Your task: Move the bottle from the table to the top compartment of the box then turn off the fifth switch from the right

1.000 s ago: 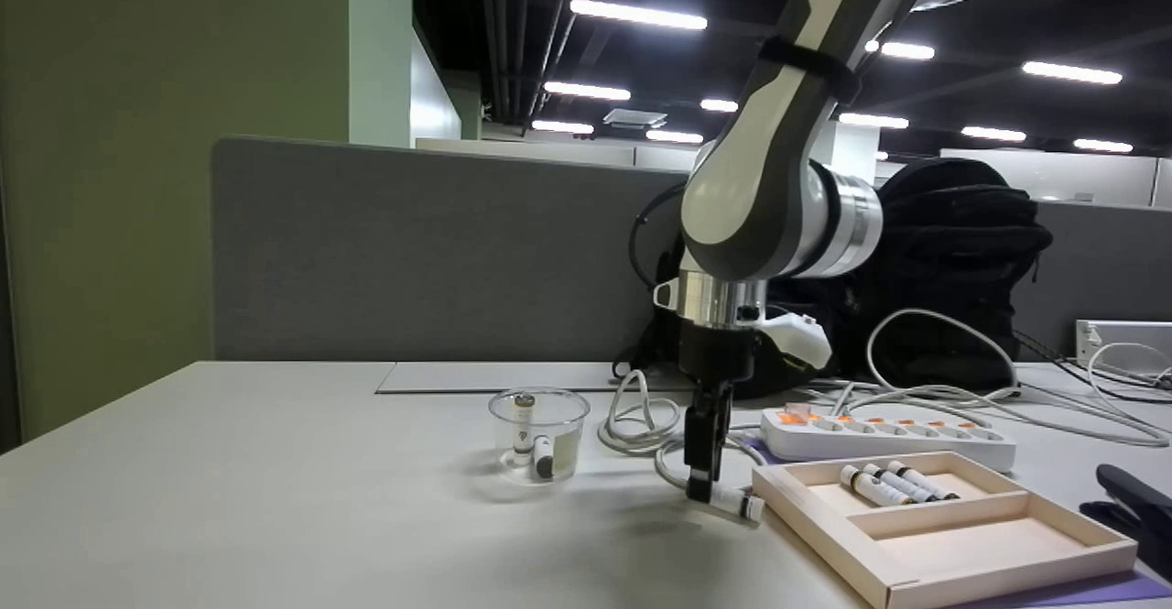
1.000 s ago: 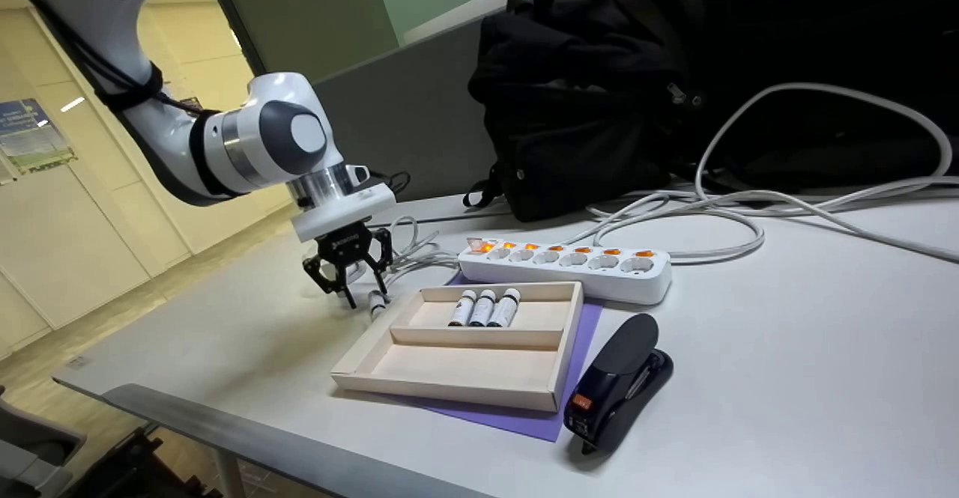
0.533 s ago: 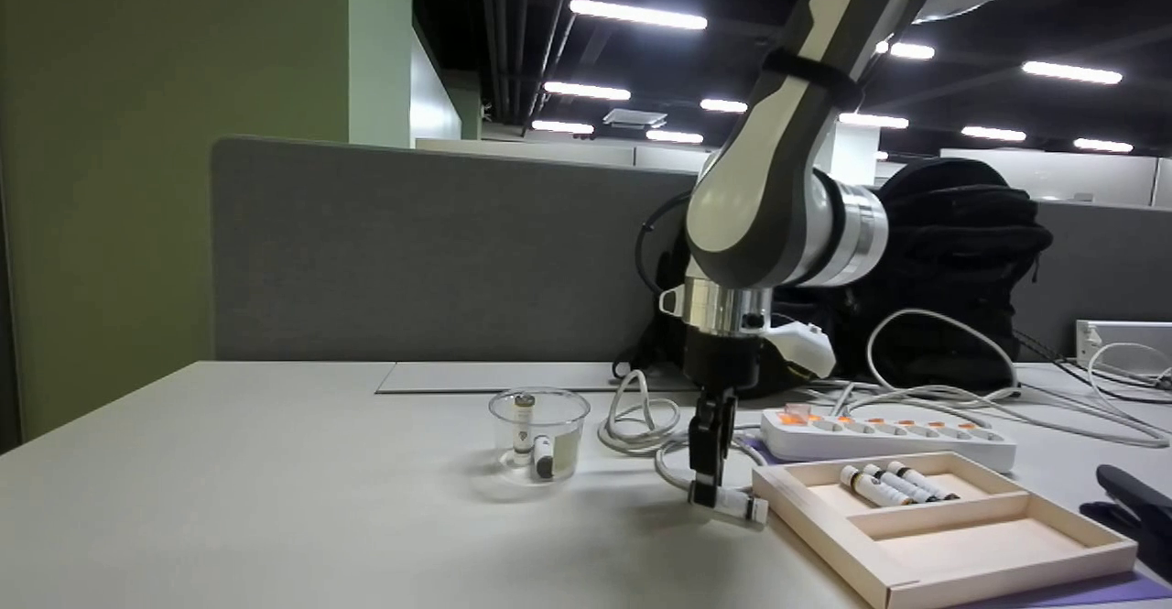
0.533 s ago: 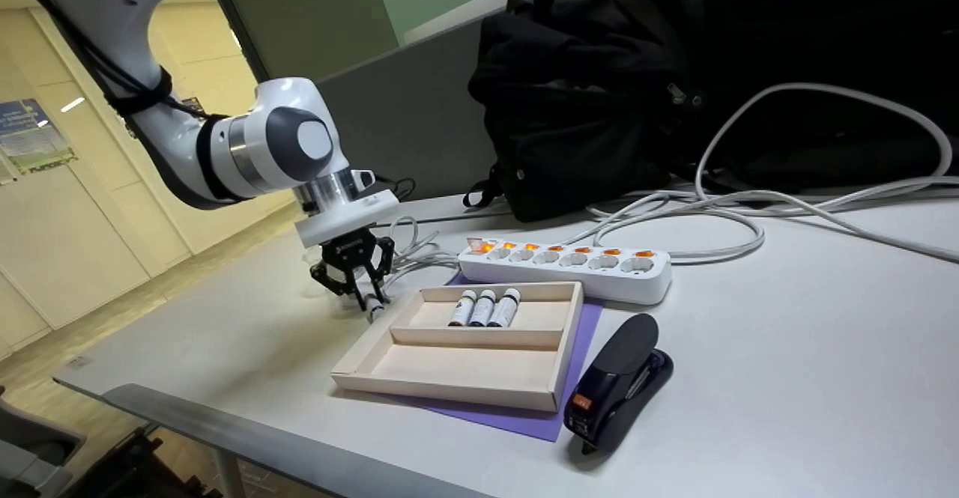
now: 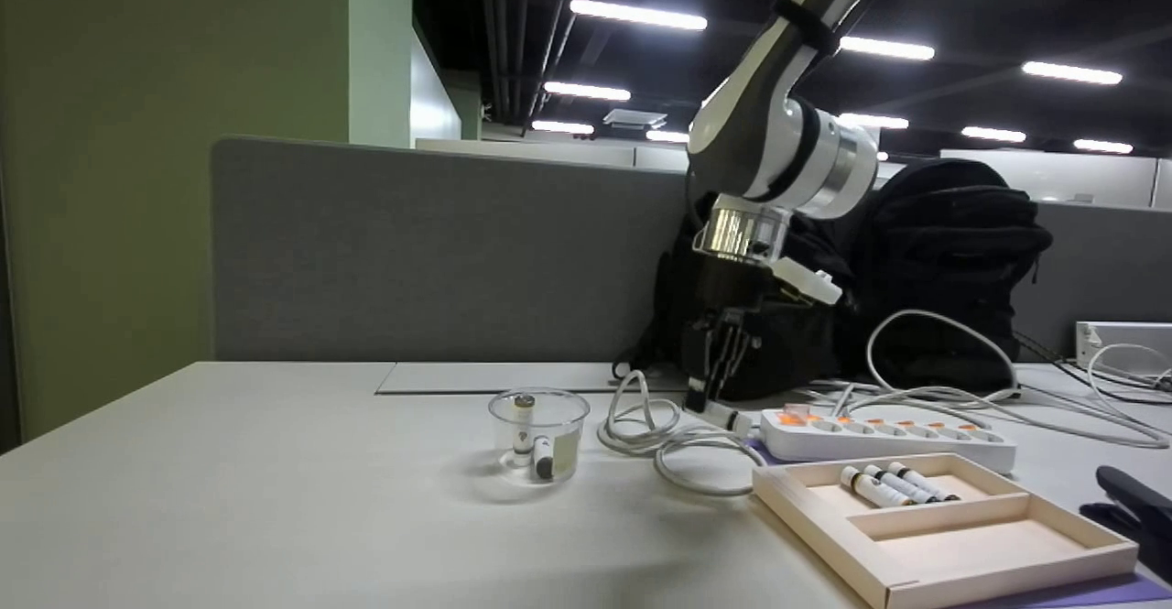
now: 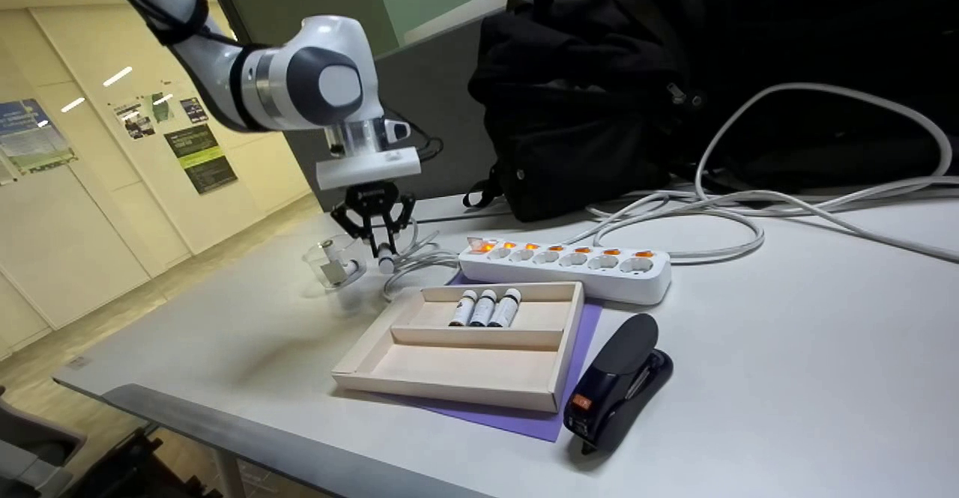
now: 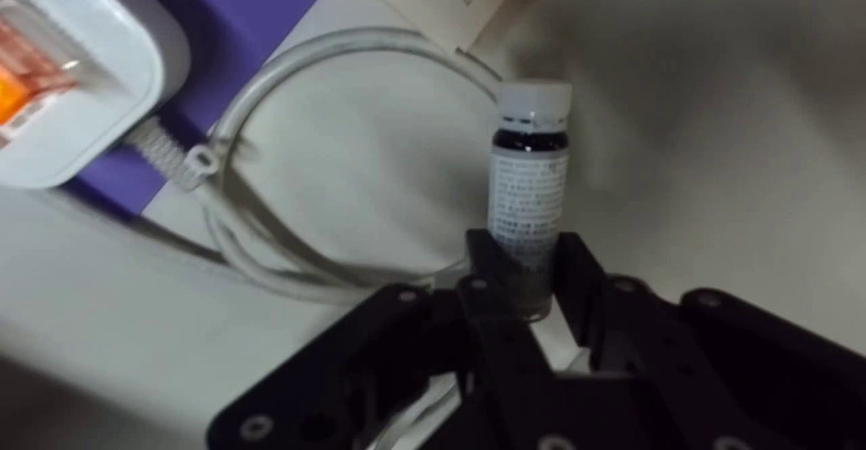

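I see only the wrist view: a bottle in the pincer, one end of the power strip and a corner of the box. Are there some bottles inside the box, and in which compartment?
Observer: Yes, in both exterior views three small bottles lie side by side in the compartment of the box nearer the power strip.
Operator: Understood. Does the held bottle touch the table?
Observer: Apparently not: the two exterior views together show it above the table, in the pincer.
Operator: My last question: is anything lying past the box, on the side far from the pincer?
Observer: Yes, a dark stapler lies on the table there.
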Motion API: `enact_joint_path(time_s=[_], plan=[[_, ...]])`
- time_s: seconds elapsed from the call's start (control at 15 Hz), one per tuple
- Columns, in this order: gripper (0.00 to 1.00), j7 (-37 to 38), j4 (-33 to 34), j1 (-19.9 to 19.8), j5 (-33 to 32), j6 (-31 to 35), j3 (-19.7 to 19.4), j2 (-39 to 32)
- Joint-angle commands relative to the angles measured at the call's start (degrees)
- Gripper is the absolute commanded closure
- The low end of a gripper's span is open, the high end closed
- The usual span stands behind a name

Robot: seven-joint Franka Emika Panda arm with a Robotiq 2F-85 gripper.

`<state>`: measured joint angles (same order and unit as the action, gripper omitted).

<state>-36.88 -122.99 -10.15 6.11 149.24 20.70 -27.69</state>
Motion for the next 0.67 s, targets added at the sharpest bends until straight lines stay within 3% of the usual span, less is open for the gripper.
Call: enact_joint_path(time_s=[0.0, 0.27, 0.47, 0.6], plan=[[0.93, 2.8, 5.4, 0.4, 4.6, -12.3, -2.3, 5.8], [0.93, 12.7, 5.2, 4.4, -0.1, -23.9, -10.6, 12.0], [0.93, 18.0, 1.9, 5.8, -1.3, -27.2, -14.5, 14.4], [0.93, 19.0, -1.3, 6.0, -0.4, -25.9, -15.8, 15.3]])
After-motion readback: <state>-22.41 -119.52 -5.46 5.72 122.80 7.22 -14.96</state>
